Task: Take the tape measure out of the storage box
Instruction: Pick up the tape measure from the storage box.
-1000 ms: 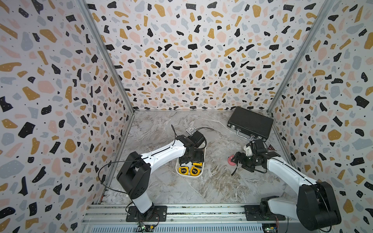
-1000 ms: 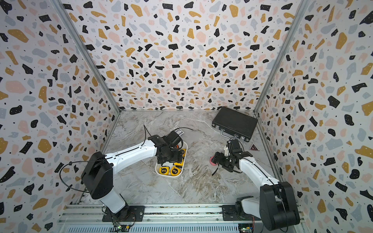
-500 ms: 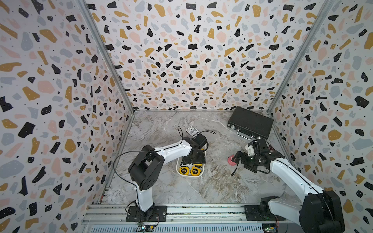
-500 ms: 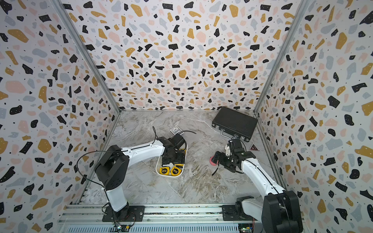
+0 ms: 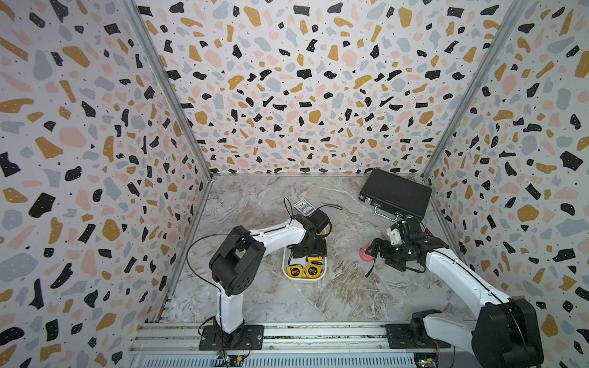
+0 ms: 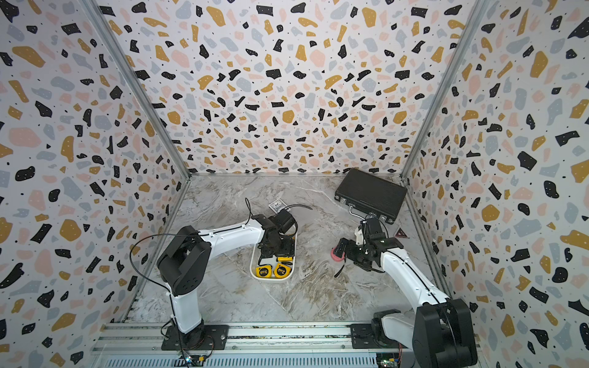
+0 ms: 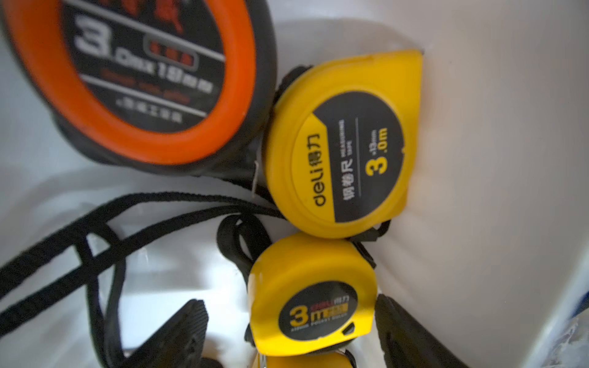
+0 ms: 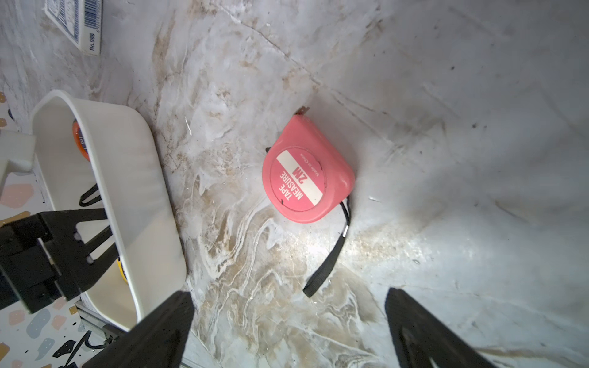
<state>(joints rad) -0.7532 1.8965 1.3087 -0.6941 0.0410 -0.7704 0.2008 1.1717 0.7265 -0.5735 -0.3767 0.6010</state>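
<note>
Bright, even light, soft shadows, left wrist close-up partly blurred.

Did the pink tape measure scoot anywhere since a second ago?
No. The pink tape measure lies on the same spot of the table, just as far in front of the black briefcase as before.

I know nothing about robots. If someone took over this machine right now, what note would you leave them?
Left gripper: open, inside the shallow white plastic storage box, jaws either side of a small yellow tape measure, not gripping.
Right gripper: open, empty, above a pink plastic tape measure lying on the marble table.
Done: pink one is out.
Left: grip and lift the yellow one; an orange-and-black one is inside too.
</note>
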